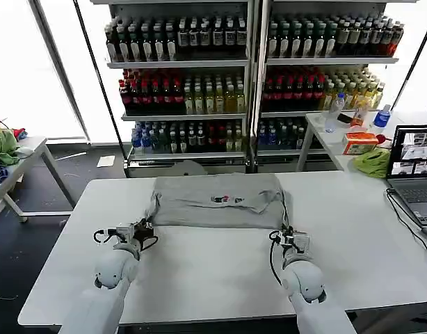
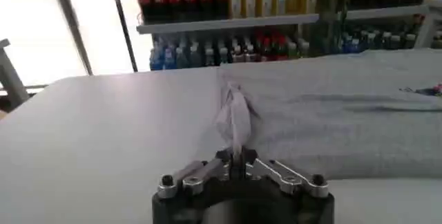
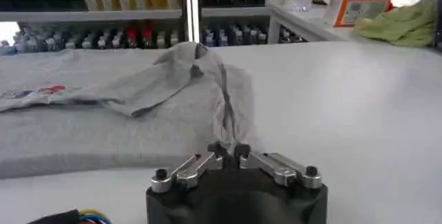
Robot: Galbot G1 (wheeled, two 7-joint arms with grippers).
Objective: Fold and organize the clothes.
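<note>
Nearest the robot, 2 white arms reach forward over the white table (image 1: 213,278). The left gripper (image 1: 145,228) sits at the near left corner of the grey shirt (image 1: 217,200). In the left wrist view, the left gripper (image 2: 237,157) has its fingers pressed together on a bunched fold of the shirt (image 2: 331,118), which rises in a narrow ridge from the pinch point.

The right gripper (image 1: 290,235) sits at the near right corner of the same shirt. In the right wrist view, the right gripper (image 3: 228,151) has its fingers closed on the fabric edge, and the shirt (image 3: 124,108) runs away from it in a creased fold, with 1 raised hump of cloth toward the far side.

The shirt lies spread across the middle of the table, chest side up, with a small multicoloured print (image 1: 227,200) near its centre. Its sleeves are folded inward at both sides.

Farther right on the table stands an open laptop (image 1: 415,167). Beyond it, a side table (image 1: 325,132) carries a lime-green cloth (image 1: 373,162), an orange box (image 1: 358,142) and 2 clear bottles. At the far left, another table holds a green cloth bundle (image 1: 3,146).

Behind everything, shelving (image 1: 252,76) holds rows of bottled drinks.
</note>
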